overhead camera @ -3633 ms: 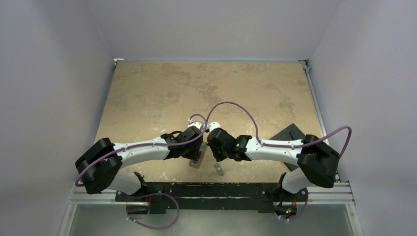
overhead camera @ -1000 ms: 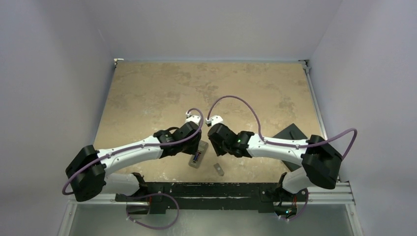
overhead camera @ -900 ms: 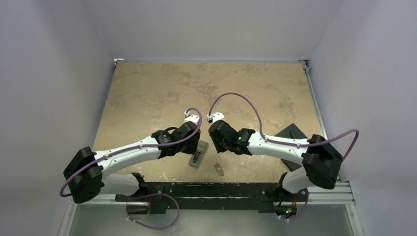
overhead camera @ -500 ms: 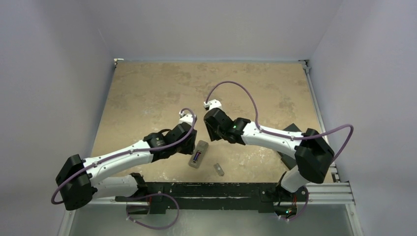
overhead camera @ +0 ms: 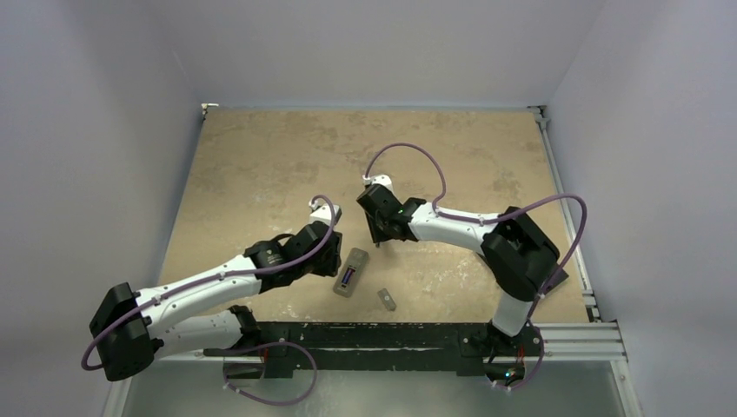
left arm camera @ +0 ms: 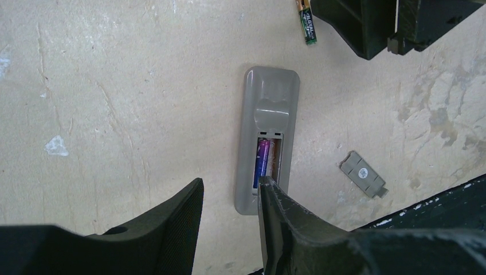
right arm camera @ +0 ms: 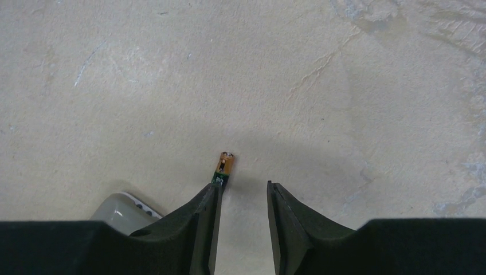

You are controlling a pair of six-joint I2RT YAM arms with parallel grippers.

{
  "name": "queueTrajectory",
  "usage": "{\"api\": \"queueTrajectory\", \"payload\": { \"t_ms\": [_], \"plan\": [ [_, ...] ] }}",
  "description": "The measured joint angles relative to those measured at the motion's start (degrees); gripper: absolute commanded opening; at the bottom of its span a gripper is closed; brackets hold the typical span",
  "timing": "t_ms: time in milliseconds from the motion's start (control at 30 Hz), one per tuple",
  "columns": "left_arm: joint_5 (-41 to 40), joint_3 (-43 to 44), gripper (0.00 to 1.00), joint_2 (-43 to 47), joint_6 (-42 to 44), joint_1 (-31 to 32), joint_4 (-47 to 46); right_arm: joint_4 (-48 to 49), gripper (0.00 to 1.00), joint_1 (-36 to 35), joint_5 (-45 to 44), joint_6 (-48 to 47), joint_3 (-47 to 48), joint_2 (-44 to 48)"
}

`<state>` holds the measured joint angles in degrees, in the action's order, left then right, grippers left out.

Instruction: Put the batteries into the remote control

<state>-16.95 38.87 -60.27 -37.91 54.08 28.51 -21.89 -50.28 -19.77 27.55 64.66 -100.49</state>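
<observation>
The remote control (left arm camera: 269, 109) lies grey underside up near the table's front edge, its battery recess open. The purple battery (left arm camera: 262, 163) sits in the recess, with an empty slot beside it. The dark battery with a brassy end (right arm camera: 224, 166) lies on the table just past the remote's far end; it also shows in the left wrist view (left arm camera: 308, 23). My left gripper (left arm camera: 230, 189) is open and empty, above the remote's near end and slightly left. My right gripper (right arm camera: 242, 186) is open and empty, its left fingertip beside the dark battery.
The small flat grey cover piece (left arm camera: 362, 175) lies right of the remote (overhead camera: 351, 271), near the front edge; it also shows in the top view (overhead camera: 387, 300). The black front rail (overhead camera: 374, 334) runs just in front of it. Both arms flank the remote closely.
Both grippers have pulled off the remote. The left one mostly rose. The right one moved toward the far side, past the remote's far end, its elbow swinging inward.
</observation>
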Motion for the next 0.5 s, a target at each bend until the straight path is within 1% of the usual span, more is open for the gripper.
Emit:
{"api": "queueTrajectory", "payload": {
  "t_ms": [333, 500],
  "plan": [
    [0.3, -1.2, 0.39, -0.6, 0.0, 0.0, -1.1, 0.9, 0.42, 1.2, 2.1, 0.5, 1.3, -3.1],
    [0.5, -1.3, 0.39, -0.9, 0.0, 0.0, -1.2, 0.9, 0.42, 1.3, 2.8, 0.3, 3.4, -4.3]
  ]
}}
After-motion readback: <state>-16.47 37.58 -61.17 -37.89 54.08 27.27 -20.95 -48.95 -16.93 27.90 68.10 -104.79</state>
